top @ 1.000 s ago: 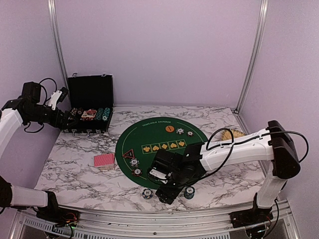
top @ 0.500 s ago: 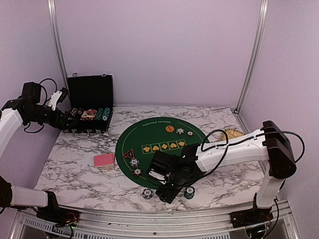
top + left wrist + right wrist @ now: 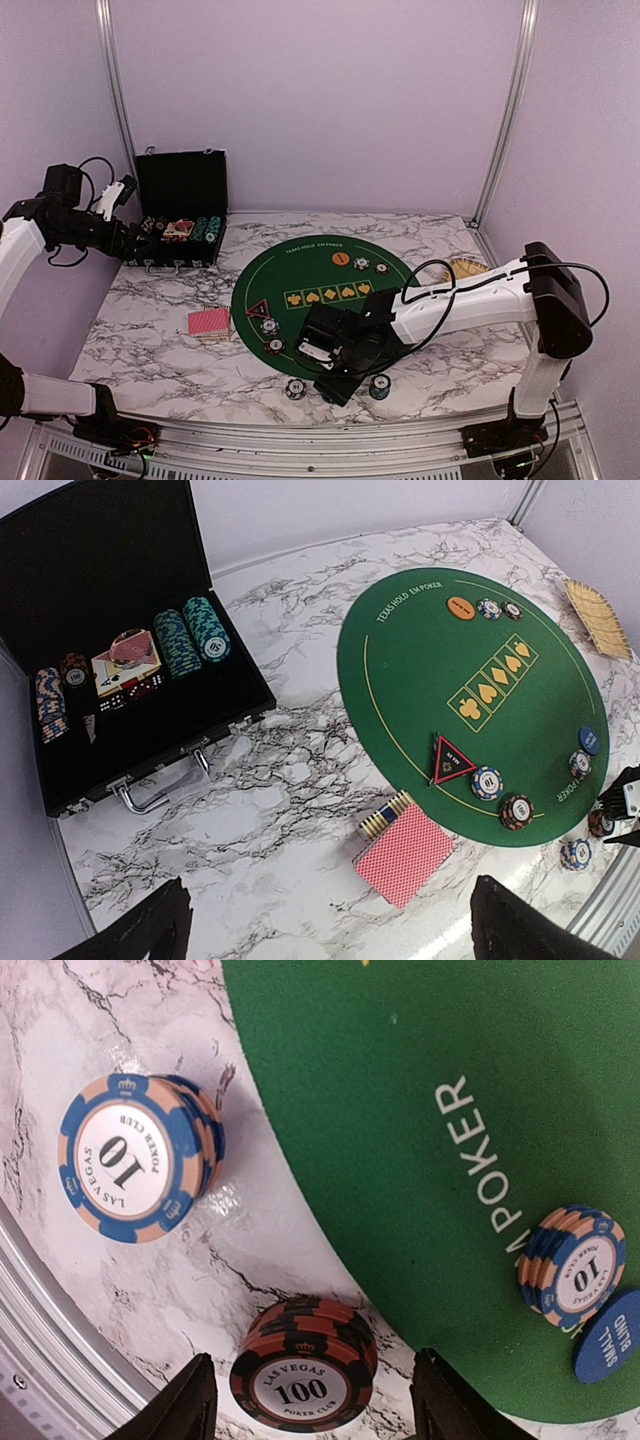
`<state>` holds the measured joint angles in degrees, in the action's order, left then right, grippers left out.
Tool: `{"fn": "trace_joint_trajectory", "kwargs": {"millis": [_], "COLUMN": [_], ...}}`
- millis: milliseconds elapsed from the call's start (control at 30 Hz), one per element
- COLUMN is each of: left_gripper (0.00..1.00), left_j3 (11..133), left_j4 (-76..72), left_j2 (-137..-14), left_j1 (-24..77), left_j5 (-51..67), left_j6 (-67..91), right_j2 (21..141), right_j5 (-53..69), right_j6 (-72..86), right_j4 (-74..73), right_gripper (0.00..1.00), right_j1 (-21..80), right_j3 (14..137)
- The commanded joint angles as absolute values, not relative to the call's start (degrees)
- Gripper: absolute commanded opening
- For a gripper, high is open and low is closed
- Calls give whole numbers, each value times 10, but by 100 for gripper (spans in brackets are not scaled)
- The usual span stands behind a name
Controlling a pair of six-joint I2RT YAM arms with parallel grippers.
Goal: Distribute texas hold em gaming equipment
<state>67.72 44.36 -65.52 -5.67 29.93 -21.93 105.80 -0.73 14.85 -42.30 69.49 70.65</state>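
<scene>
My right gripper (image 3: 318, 1410) hangs low over the table's front, jaws open on either side of a black-and-orange "100" chip stack (image 3: 305, 1365), without touching it. A blue "10" stack (image 3: 135, 1155) lies beside it on the marble. Another "10" stack (image 3: 572, 1265) and a blue button disc (image 3: 608, 1335) rest on the green mat (image 3: 420, 1110). Red-backed cards (image 3: 405, 852) lie left of the mat, near the red-rimmed triangle (image 3: 452, 758). The orange disc (image 3: 340, 258) sits at the mat's far side. My left gripper (image 3: 335, 940) is open and empty, high by the case.
The open black case (image 3: 180, 215) with chip rows stands at the back left. A tan slatted wooden object (image 3: 468, 268) lies right of the mat. Loose chip stacks (image 3: 295, 388) sit near the front metal rail (image 3: 40, 1360).
The right gripper's jaws have narrowed around the "100" stack and the right arm has edged slightly left. The left arm has not moved.
</scene>
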Motion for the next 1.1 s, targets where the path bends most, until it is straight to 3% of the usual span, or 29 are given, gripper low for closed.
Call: {"fn": "trace_joint_trajectory", "kwargs": {"millis": [0,600,1067], "left_gripper": [99,99,99], "left_j3": [695,695,693], "left_j4": [458,459,459], "left_j2": [-651,-651,-650], "left_j1": [-58,-57,-58], "left_j5": [304,299,296], "left_j6": [-223,-227,-230], "right_j2": [1064,1071,1056], "right_j5": [-8,-6,15], "right_j6": [144,138,138], "right_j4": [-411,-408,-424], "right_gripper": [64,54,27], "right_j1": [690,687,687], "right_j3": [716,715,730]}}
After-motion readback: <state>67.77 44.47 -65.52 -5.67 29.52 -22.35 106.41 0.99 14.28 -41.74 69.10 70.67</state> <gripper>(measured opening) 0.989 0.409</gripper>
